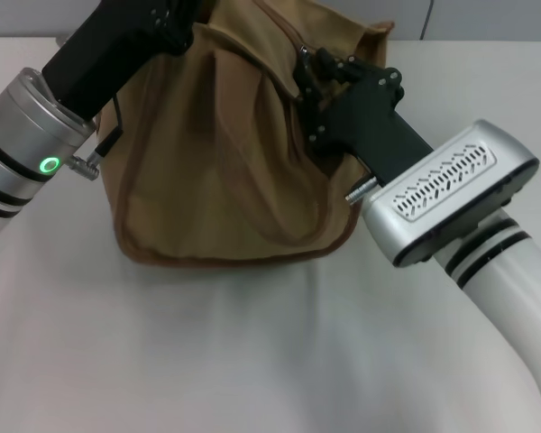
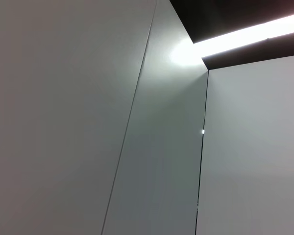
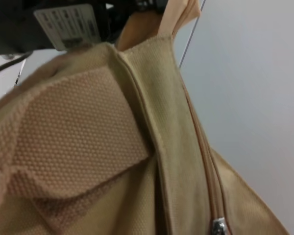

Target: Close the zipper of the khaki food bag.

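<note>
I see the khaki food bag (image 1: pixel 225 153) on the counter (image 1: pixel 252 352). My right gripper (image 1: pixel 308 77) reaches its top zipper (image 3: pixel 206 147); left gripper (image 1: pixel 176 23) steadies the far corner. Right finger state unclear, left nearly closed; I'd pull steadily along the tape.

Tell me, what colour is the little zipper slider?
Silver; the zipper slider shows best in the right wrist view.

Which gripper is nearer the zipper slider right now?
The right. The right gripper is on the khaki food bag's top beside the zipper line, with the slider in its wrist view. The left gripper is at the bag's far left top corner.
</note>
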`<state>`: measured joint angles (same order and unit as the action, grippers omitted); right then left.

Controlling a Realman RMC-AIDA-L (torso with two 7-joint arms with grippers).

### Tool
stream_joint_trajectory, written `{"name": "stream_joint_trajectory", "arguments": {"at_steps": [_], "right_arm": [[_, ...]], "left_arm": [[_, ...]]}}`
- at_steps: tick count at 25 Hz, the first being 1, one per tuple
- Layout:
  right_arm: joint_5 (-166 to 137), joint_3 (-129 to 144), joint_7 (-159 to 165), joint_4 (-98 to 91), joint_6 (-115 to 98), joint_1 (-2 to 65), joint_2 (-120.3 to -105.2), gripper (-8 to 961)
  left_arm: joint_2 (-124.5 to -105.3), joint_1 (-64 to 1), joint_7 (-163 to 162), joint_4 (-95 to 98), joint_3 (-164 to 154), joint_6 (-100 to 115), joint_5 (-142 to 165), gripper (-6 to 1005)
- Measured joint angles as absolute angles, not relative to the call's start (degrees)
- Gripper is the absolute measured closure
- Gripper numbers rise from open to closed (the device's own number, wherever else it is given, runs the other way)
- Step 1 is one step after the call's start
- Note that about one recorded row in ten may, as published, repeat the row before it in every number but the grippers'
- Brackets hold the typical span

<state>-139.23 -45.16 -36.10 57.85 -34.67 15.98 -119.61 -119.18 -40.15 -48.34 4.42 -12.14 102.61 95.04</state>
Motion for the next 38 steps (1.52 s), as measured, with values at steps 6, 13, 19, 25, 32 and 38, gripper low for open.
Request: {"name": "stream_joint_trajectory", "arguments": {"at_steps": [6,13,19,25,32,38], "right_arm": [[-139.7,-45.2,-32.4,56.9,-35.0,16.6,-119.43,664],[-139.2,-45.9,-32.2,56.1,-34.8,17.8,-119.57,672],[-139.2,-46.2,-32.3,55.8,-35.0,17.5,-119.6,678],[-139.2,-46.7,-32.4,55.3,-35.1,17.7,-119.7,693],[-139.2,-46.9,-32.4,54.5,-35.1,18.8,-119.7,720],[-139.2,-46.4,-32.2,52.5,-35.0,20.9,-119.77,743]], "left_arm": [[-119.18,-40.1,-48.3,4.4,-12.2,102.5,95.1,972],[-119.18,-40.1,-48.3,4.4,-12.1,102.4,95.0,972],[-119.18,-39.9,-48.3,4.4,-12.1,102.3,94.9,971],[-119.18,-40.0,-48.2,4.4,-12.1,102.0,94.8,971],[-119.18,-39.9,-48.2,4.4,-12.1,101.9,94.7,971],[-119.18,-39.8,-48.2,4.4,-12.1,101.9,94.7,971]]}}
